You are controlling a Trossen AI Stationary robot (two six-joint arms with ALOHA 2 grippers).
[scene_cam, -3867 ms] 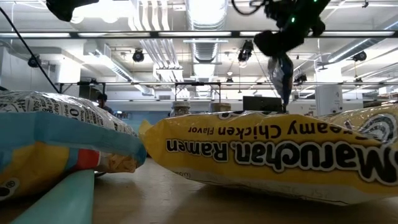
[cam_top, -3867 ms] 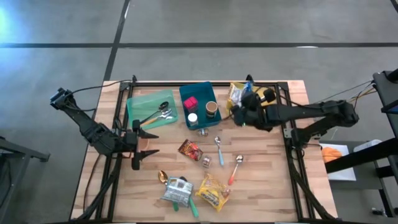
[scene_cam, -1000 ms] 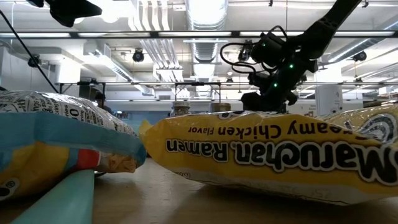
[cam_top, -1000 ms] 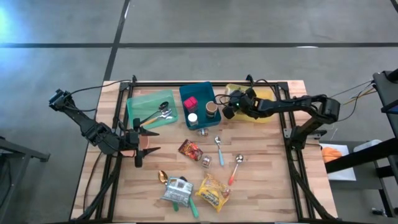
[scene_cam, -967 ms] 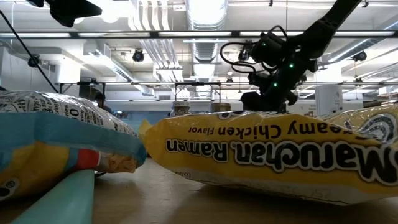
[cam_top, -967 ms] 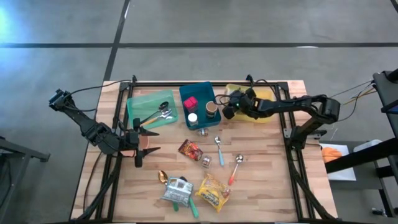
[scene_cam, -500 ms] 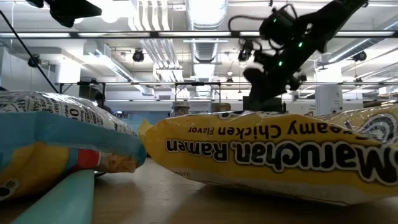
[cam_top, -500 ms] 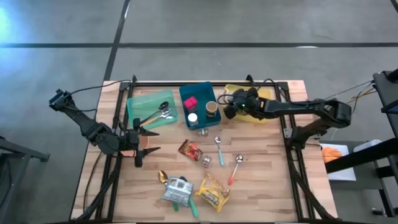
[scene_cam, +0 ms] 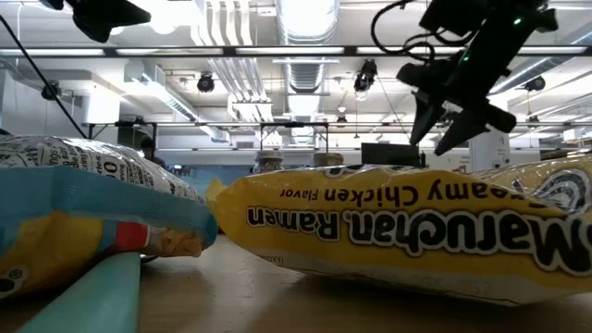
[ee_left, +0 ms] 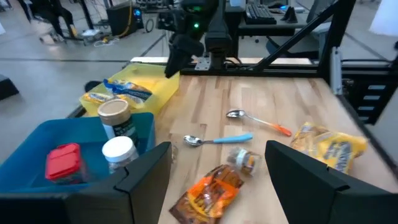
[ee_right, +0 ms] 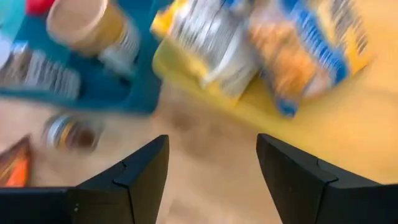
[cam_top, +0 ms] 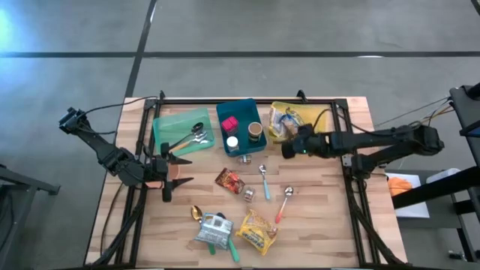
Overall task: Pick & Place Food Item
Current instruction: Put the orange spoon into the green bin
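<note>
A yellow-and-blue snack bag [cam_top: 285, 120] lies in the yellow bin [cam_top: 315, 114] at the table's far right; it also shows as the bag [ee_right: 298, 56] in the right wrist view. My right gripper [cam_top: 288, 149] hangs open and empty above the bare table just near of that bin, raised in the low view [scene_cam: 450, 125]. My left gripper [cam_top: 177, 171] waits open at the table's left, near the green bin [cam_top: 182, 131]. On the near table lie an orange packet [cam_top: 229, 180], a grey ramen packet [cam_top: 214, 229] and a yellow ramen packet [cam_top: 257, 231].
A blue bin [cam_top: 240, 112] between the green and yellow bins holds a red box, a white cap and a brown-lidded cup [cam_top: 255, 132]. Spoons lie in the green bin. A small can [cam_top: 247, 193], two coloured-handle spoons [cam_top: 264, 180] and a gold spoon [cam_top: 196, 214] lie mid-table.
My right gripper has come down and opened, moving from over the yellow bin toward the table's near side while rolling its wrist. The snack bag stays lying in the bin, now uncovered.
</note>
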